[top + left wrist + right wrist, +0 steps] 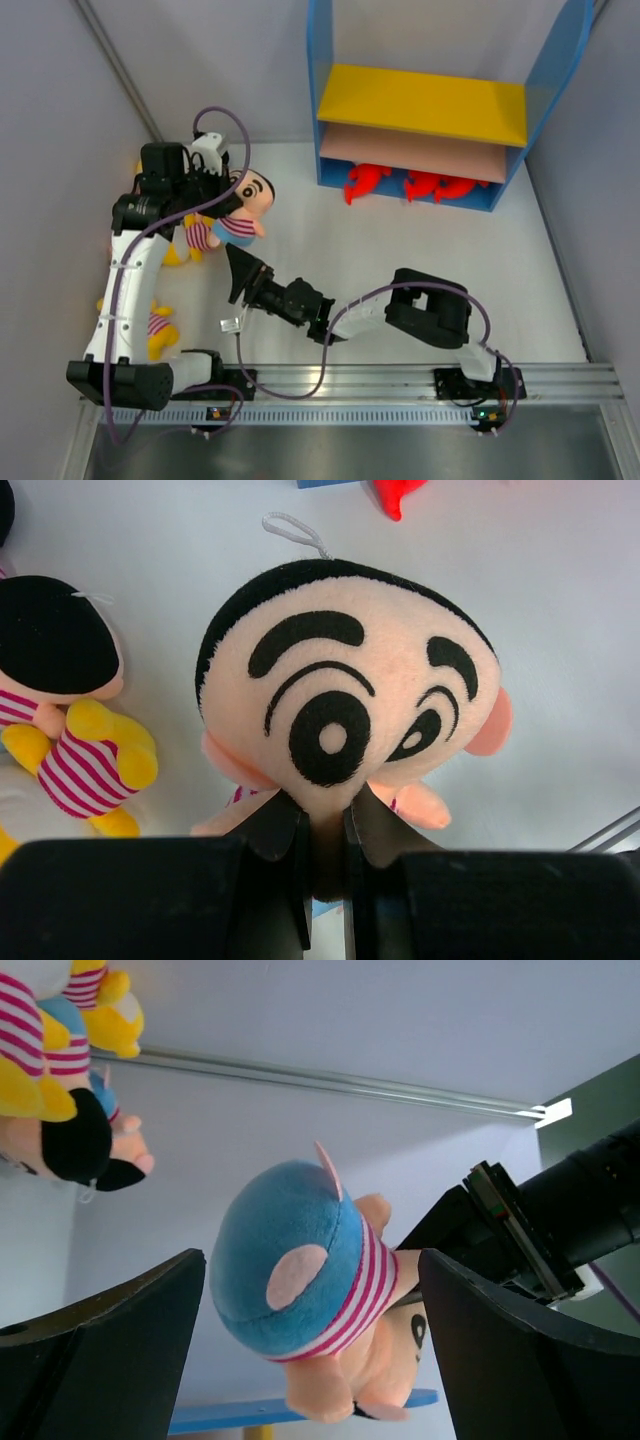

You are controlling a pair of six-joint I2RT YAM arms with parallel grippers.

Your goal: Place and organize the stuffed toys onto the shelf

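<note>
My left gripper (218,198) is shut on a boy doll (243,212) with black hair, a peach face, a striped shirt and blue shorts. In the left wrist view the jaws (325,832) pinch it just under the face (340,680). My right gripper (238,270) is open just in front of the doll. In the right wrist view the doll's blue shorts (295,1260) sit between the spread fingers (120,1340) without touching them. The shelf (420,105) stands at the back right, with red sharks (365,180) on its blue base.
More toys lie by the left wall: yellow figures in striped shirts (157,330), and one beside another boy doll (95,765). They also show in the right wrist view (50,1070). A metal rail (400,380) runs along the near edge. Grey walls close in both sides.
</note>
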